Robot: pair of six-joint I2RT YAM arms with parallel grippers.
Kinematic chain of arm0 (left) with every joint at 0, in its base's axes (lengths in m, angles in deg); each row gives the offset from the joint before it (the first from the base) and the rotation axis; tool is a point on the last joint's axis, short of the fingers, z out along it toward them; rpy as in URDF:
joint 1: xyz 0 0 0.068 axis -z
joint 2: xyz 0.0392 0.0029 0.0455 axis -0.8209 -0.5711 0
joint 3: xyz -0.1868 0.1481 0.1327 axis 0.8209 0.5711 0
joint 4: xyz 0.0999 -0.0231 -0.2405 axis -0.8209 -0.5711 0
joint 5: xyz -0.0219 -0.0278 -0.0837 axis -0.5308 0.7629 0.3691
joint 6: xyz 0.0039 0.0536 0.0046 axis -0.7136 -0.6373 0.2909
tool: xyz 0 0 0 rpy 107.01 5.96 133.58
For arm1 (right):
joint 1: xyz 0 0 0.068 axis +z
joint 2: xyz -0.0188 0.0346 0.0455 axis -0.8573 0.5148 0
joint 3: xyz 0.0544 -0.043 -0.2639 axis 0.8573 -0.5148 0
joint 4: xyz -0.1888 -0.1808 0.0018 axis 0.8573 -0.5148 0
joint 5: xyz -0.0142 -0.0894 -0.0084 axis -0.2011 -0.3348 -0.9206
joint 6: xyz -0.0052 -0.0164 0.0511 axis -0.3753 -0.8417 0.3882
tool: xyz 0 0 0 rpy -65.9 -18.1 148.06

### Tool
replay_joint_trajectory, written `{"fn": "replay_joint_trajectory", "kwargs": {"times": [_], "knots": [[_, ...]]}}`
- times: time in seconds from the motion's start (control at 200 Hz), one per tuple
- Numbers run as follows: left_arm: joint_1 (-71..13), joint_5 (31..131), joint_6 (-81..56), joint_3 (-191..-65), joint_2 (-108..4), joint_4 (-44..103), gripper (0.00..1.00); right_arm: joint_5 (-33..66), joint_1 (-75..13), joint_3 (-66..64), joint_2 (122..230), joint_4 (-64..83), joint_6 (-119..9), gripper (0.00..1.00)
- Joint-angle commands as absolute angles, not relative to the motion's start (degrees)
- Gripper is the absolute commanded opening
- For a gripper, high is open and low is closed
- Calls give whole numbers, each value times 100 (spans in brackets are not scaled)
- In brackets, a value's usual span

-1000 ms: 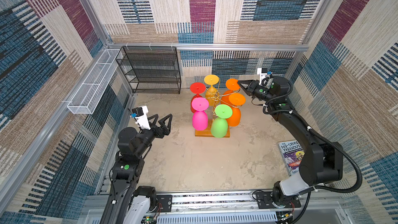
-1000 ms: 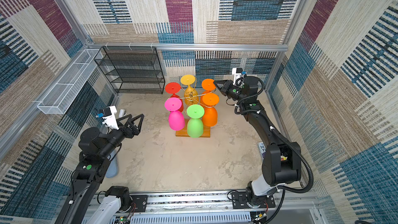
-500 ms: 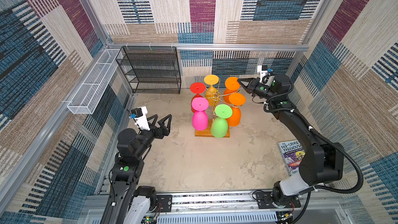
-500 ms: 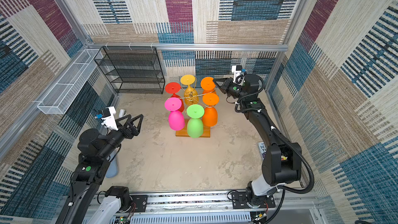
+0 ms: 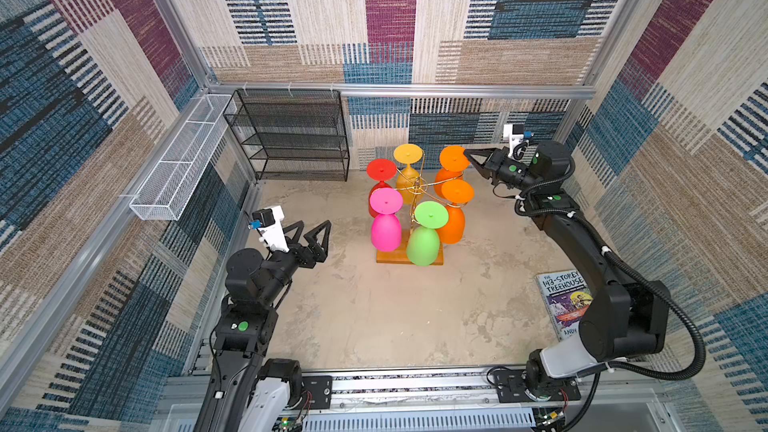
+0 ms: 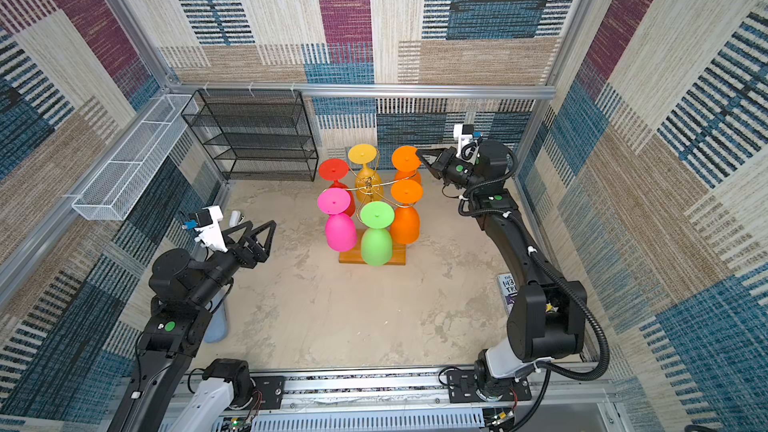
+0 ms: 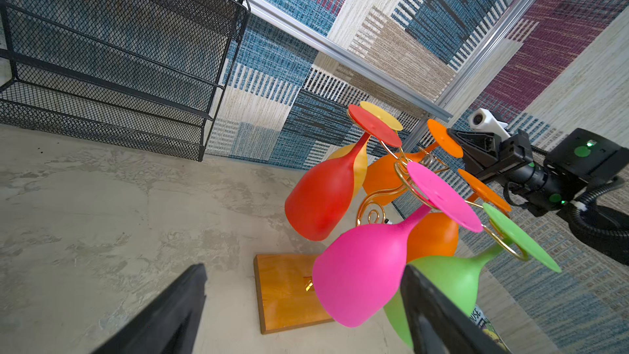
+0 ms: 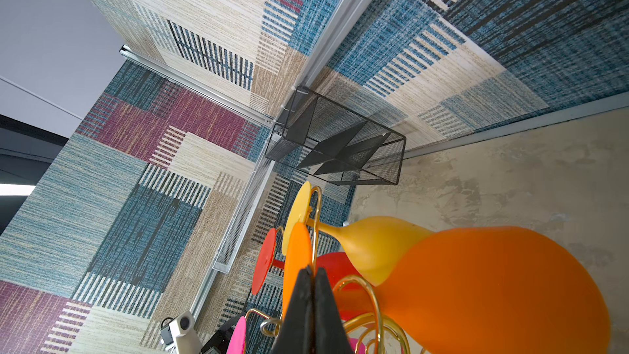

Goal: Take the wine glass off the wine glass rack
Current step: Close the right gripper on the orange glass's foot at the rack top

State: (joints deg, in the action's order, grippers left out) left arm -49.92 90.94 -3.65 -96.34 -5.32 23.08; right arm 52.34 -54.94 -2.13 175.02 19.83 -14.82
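Pressing right tool (image 5: 466, 152) together at the foot rim of the rear orange wine glass (image 5: 452, 158), hanging upside down on the wine glass rack (image 5: 384, 258) on the tabletop (image 5: 395, 313); holding left tool (image 5: 314, 224) spread, well apart.

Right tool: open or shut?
Shut. In the right wrist view the right tool has its fingers together, no gap, beside an orange glass foot; whether pinched, cannot tell.

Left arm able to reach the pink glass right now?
Probably yes: the left gripper is open and faces the pink glass, which hangs on its side of the rack, with nothing between them.
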Motion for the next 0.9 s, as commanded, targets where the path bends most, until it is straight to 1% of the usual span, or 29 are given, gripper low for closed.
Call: {"fn": "replay_joint_trajectory", "kwargs": {"times": [0.0, 0.31, 0.466, 0.891], "knots": [[-4998, 9039, -485, -9630, -517, 2307, 92, 5328, -5515, -324, 17382, 2074, -1519, 0], [-4999, 9039, -476, -9615, -525, 2325, 92, 5352, -5517, -745, 17011, 2240, -1450, 0], [-4999, 9048, -441, -9595, -530, 2372, 92, 5371, -5481, -753, 16915, 2228, -1440, 0], [-4992, 9026, -460, -9586, -516, 2354, 91, 5247, -5146, -641, 17099, 2350, -1352, 0]]}}
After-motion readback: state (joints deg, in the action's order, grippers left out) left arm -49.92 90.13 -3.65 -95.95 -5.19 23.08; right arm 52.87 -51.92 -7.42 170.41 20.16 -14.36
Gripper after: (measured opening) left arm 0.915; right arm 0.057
